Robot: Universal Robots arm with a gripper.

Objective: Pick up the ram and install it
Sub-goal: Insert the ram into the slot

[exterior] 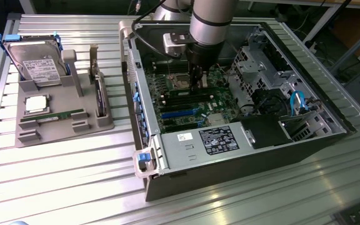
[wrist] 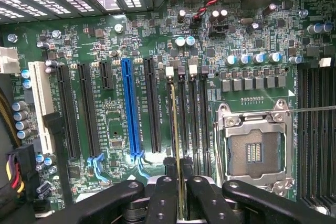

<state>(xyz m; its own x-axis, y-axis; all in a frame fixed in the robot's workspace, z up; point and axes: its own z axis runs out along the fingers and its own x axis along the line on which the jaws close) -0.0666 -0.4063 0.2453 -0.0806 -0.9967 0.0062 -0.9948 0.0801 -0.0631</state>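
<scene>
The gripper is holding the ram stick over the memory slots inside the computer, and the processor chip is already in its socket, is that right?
Not quite. The wrist view shows the socket empty; in the exterior view the processor chip lies on the grey tray. The gripper does hold the ram stick over the memory slots.

Silver-grey tubular arm (exterior: 211,18), black holed hand (wrist: 181,183)

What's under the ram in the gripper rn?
The ram, held edge-on in the gripper, stands over the black memory slots next to the empty CPU socket. The stick and gripper cover the slot right below, so whether it is seated cannot be told.
</scene>
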